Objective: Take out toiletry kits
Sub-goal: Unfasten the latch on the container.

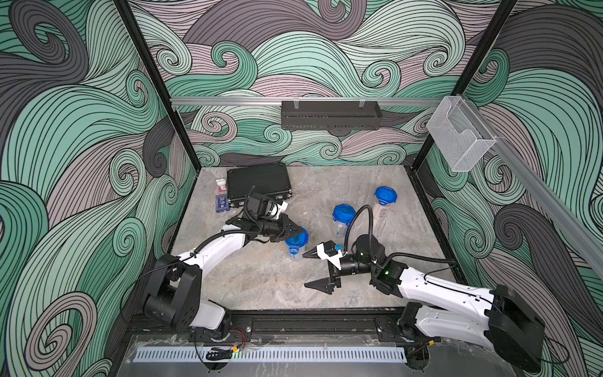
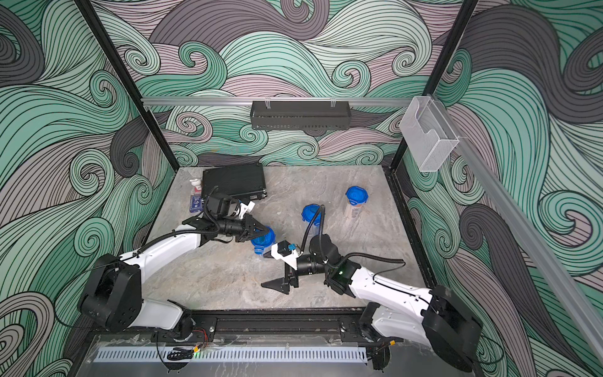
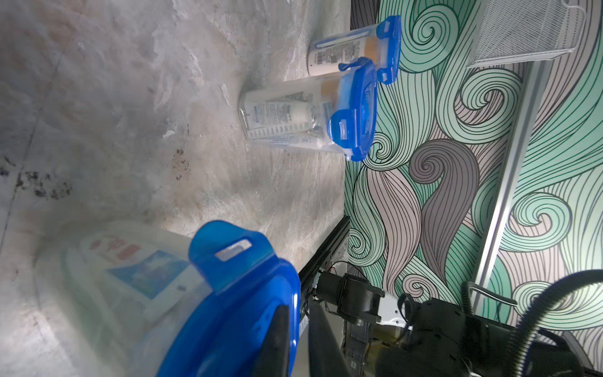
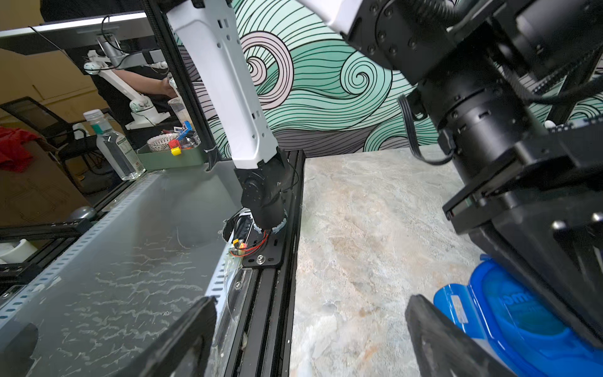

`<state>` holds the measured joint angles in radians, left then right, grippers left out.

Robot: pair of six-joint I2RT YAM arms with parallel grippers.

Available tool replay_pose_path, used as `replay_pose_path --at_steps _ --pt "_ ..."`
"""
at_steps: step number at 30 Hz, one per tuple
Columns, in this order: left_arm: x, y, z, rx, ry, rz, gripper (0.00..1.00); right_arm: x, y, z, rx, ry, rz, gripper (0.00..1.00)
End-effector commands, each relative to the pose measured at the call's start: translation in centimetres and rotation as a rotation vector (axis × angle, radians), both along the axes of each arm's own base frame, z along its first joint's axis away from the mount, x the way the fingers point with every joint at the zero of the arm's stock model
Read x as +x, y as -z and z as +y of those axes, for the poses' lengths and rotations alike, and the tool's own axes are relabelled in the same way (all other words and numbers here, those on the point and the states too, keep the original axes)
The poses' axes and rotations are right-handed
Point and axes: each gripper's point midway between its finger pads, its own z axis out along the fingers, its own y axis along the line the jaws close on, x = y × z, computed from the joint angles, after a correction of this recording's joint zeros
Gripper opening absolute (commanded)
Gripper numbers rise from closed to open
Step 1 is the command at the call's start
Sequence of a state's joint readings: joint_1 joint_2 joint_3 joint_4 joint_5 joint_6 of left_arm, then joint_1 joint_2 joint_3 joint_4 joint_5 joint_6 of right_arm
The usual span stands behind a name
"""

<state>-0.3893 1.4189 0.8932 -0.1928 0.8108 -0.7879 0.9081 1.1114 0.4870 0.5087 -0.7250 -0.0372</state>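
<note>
Three clear containers with blue snap lids stand on the marble table and hold the toiletry kits. The nearest container [image 1: 295, 246] [image 2: 261, 244] shows a blue-and-white packet [image 3: 146, 274] inside. My left gripper [image 1: 298, 232] [image 3: 298, 313] sits at the rim of its lid [image 3: 228, 293]. The jaws are slightly apart, one finger over the lid and one past its edge. The middle container [image 1: 343, 217] [image 3: 310, 114] holds white tubes, and so does the far container [image 1: 385, 197] [image 3: 359, 45]. My right gripper [image 1: 306, 270] [image 4: 310, 313] stands wide open and empty beside the nearest container.
A black ribbed case [image 1: 259, 182] lies at the back left. A blue-labelled pump bottle [image 1: 222, 196] stands beside it. On the back wall hangs a black shelf [image 1: 329, 115], and a white mesh holder [image 1: 460, 133] is on the right wall. A black rail [image 4: 270, 293] edges the table's front.
</note>
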Motion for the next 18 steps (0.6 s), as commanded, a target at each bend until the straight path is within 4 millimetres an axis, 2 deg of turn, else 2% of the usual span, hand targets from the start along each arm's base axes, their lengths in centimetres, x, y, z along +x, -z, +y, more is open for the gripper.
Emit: replay_pose_path --at_steps 1,5,9,12,15,18 --pt "-0.8 -0.3 0.9 0.06 -0.01 0.029 0.2 0.4 0.2 -0.5 -0.002 0.036 0.005 0.92" --pt "-0.8 -3.1 0.9 0.053 0.012 -0.03 0.29 0.5 0.4 -1.0 -0.009 0.068 0.009 0.92" --pt "-0.8 -5.9 2.1 0.106 -0.001 -0.109 0.42 1.9 0.3 -1.5 -0.057 0.166 0.035 0.93" --pt "-1.4 -7.3 4.3 0.197 -0.054 -0.193 0.57 3.2 -0.1 -2.3 -0.108 0.268 0.067 0.93" --pt "-2.0 -7.2 7.7 0.308 -0.177 -0.23 0.62 4.9 -0.7 -3.5 -0.157 0.403 0.097 0.93" --pt "-2.8 -7.1 10.6 0.345 -0.284 -0.287 0.68 5.1 -1.6 -4.3 -0.196 0.443 0.1 0.92"
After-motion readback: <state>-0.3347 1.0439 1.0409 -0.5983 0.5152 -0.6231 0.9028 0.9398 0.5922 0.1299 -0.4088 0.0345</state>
